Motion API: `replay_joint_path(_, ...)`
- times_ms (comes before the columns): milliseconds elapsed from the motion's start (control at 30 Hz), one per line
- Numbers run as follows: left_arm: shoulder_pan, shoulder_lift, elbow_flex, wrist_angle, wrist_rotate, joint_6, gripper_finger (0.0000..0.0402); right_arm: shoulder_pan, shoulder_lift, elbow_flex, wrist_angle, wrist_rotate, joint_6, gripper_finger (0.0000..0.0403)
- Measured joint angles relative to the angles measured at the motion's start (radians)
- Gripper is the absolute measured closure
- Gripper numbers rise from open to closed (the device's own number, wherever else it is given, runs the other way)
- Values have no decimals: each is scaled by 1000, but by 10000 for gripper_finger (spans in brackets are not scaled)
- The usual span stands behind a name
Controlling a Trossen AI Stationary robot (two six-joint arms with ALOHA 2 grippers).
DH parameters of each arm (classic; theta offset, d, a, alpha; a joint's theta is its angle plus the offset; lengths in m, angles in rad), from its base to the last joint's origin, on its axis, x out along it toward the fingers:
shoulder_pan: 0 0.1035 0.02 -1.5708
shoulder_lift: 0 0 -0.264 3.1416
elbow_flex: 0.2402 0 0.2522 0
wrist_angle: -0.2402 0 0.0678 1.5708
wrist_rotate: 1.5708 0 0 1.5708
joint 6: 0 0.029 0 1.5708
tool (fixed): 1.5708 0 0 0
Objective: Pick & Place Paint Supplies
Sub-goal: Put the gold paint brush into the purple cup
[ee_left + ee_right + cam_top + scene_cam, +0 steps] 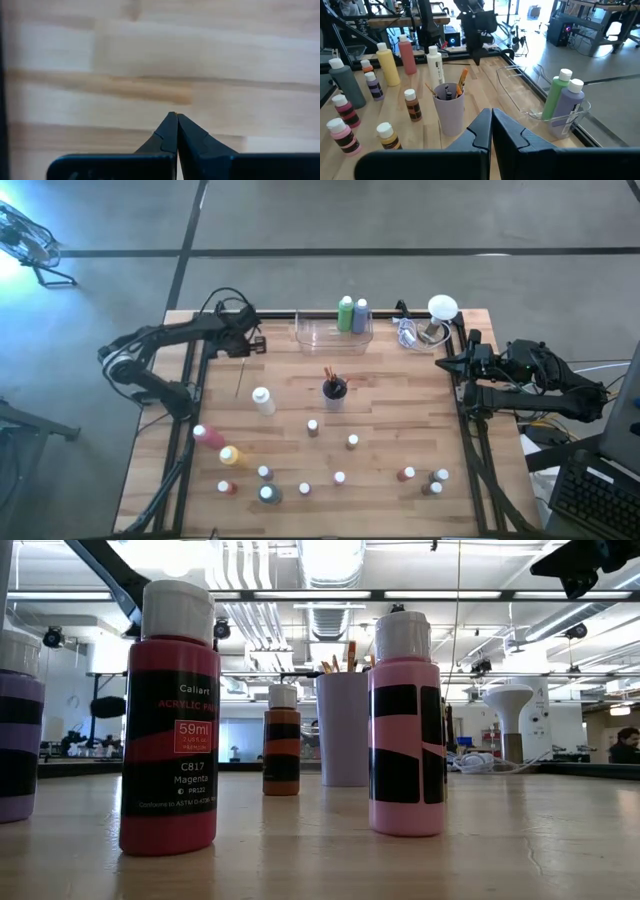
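Note:
Several small paint bottles (pixel 313 427) stand upright on their bases across the near half of the wooden table. Taller white (pixel 263 401), pink (pixel 208 436) and yellow (pixel 230 455) bottles are at its left. A lilac cup (pixel 334 390) holds brushes; a thin brush (pixel 240 383) is held in my left gripper. Green (pixel 555 97) and purple (pixel 568 107) tall bottles stand in a clear bin (pixel 333 333). My left gripper (pixel 175 115) is shut, pointing down over bare wood at the far left. My right gripper (pixel 491 111) is shut at the right edge, aimed toward the cup (pixel 449 112).
A white lamp-like object (pixel 441 308) and cables sit at the far right corner. In the low view a magenta bottle (pixel 170 720) and a pink bottle (pixel 405 725) stand close to the near edge. Bare wood lies between the bin and the cup.

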Motion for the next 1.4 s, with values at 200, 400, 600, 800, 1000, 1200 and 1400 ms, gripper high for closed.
replay_joint_path(200,-15,-1,96,-4,45,61,401,0,0,0,0,0,-1,394)
replay_joint_path(400,-51,-1,195,-1,75,127,401,0,0,0,0,0,-1,394)
replay_joint_path(600,-99,-2,273,72,132,181,401,0,0,0,0,0,0,394)
replay_joint_path(800,-157,-2,339,185,201,223,401,0,0,0,0,0,-1,394)
replay_joint_path(1000,-231,-3,398,306,254,267,401,0,0,0,0,0,-1,394)
replay_joint_path(1200,-323,-3,452,460,276,319,401,0,0,0,0,0,0,394)
replay_joint_path(1400,-418,-3,506,591,294,377,401,0,0,0,0,0,-1,394)
